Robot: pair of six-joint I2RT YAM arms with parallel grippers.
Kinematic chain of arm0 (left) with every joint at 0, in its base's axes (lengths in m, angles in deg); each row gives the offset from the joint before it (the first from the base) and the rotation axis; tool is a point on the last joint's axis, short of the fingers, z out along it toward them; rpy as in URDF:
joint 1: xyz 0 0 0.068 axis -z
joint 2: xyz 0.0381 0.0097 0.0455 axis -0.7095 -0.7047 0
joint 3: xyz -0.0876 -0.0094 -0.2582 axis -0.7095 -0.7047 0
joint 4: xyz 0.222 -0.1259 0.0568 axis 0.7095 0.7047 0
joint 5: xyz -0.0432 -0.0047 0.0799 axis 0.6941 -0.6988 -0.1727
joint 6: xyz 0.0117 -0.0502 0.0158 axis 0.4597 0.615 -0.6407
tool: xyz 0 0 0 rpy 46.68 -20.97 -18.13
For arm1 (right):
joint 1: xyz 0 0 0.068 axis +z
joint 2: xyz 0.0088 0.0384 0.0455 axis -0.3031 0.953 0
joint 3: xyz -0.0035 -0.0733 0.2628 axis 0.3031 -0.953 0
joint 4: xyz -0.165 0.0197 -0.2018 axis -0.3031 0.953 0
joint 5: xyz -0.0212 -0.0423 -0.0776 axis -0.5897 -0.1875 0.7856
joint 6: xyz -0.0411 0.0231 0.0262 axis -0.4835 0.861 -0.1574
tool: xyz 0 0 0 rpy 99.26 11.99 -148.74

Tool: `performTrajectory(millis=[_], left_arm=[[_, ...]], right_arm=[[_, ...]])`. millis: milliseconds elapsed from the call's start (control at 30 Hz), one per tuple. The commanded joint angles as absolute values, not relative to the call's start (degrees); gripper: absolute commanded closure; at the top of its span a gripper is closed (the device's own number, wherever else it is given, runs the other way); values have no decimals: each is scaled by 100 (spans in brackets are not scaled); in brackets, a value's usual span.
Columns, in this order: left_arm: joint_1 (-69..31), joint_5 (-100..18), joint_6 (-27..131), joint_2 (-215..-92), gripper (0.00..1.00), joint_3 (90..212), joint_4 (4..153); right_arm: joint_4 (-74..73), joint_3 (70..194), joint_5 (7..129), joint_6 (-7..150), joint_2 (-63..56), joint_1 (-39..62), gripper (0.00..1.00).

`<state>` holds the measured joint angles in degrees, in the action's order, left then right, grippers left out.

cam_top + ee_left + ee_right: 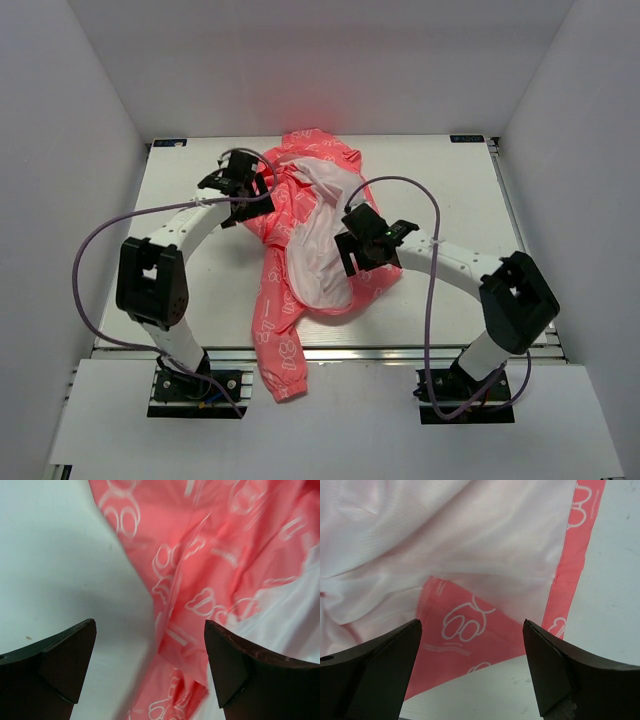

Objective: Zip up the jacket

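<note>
Coral jacket (290, 215) lay crumpled at centre frame on the worktop (450, 180), white lining (315, 250) showing; we held left gripper (150, 630) and right gripper (472, 625) spread above it.

Bright, even light; soft shadows; wrist views slightly blurred

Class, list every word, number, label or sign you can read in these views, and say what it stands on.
None can be read.
The jacket carries only white outline shapes, no legible letters.
Under one shape, faint strokes are too blurred to read.
The table shows no writing.
</note>
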<state>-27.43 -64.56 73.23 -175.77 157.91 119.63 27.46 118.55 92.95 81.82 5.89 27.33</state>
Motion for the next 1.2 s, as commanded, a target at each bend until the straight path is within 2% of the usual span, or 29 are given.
performTrajectory(millis=[0, 167, 233, 267, 300, 333, 367, 400, 433, 533, 567, 667, 700, 733, 800, 900, 1067, 1133, 1167], left_arm=[[-2718, -6094, 7532, -17849, 2, 15640, 11920], [-2709, -5954, 7638, -18255, 2, 15536, 11808], [-2709, -5874, 7673, -18404, 2, 15456, 11693], [-2709, -5865, 7690, -18457, 3, 15430, 11623], [-2709, -5874, 7699, -18484, 6, 15412, 11570], [-2709, -5909, 7708, -18536, 16, 15412, 11543], [-2709, -5909, 7708, -18554, 23, 15421, 11543], [-2709, -5961, 7708, -18563, 30, 15430, 11534], [-2709, -5979, 7708, -18572, 45, 15430, 11534], [-2709, -6208, 7726, -18572, 77, 15500, 11622], [-2709, -6278, 7726, -18572, 98, 15509, 11700], [-2709, -6463, 7761, -18528, 100, 15491, 11762], [-2709, -6472, 7761, -18485, 100, 15430, 11745], [-2709, -6428, 7761, -18458, 100, 15430, 11728], [-2709, -6367, 7761, -18397, 100, 15316, 11640], [-2709, -6322, 7778, -18344, 100, 15175, 11543], [-2709, -6489, 7796, -18194, 100, 15035, 11508], [-2700, -6516, 7805, -18150, 100, 14973, 11464], [-2709, -6559, 7805, -18141, 100, 14955, 11455]], right_arm=[[2802, 12051, 9337, 8111, 907, 2666, 14], [2609, 11964, 9011, 8260, 1119, 2674, 22], [2609, 11998, 9073, 8304, 1163, 2666, 40], [2617, 12042, 9230, 8348, 1180, 2666, 53], [2678, 12060, 9318, 8426, 1189, 2666, 72], [2714, 12095, 9476, 8488, 1155, 2648, 84], [2714, 12095, 9503, 8524, 1154, 2631, 84], [2714, 12113, 9512, 8541, 1102, 2604, 95], [2705, 12104, 9521, 8637, 1058, 2517, 100], [2636, 12034, 9477, 8708, 856, 2411, 100], [2600, 11999, 9495, 8726, 768, 2411, 100], [2521, 11867, 9172, 8568, 487, 2393, 100], [2538, 11867, 8987, 8516, 425, 2402, 73], [2599, 11893, 8837, 8498, 416, 2402, 56], [2600, 11850, 8573, 8603, 407, 2445, 41], [2530, 11691, 8554, 8717, 512, 2481, 37], [2573, 11621, 8554, 8945, 889, 2569, 38], [2687, 11664, 8616, 9121, 1031, 2604, 41], [2766, 11752, 8851, 9235, 1127, 2613, 48]])
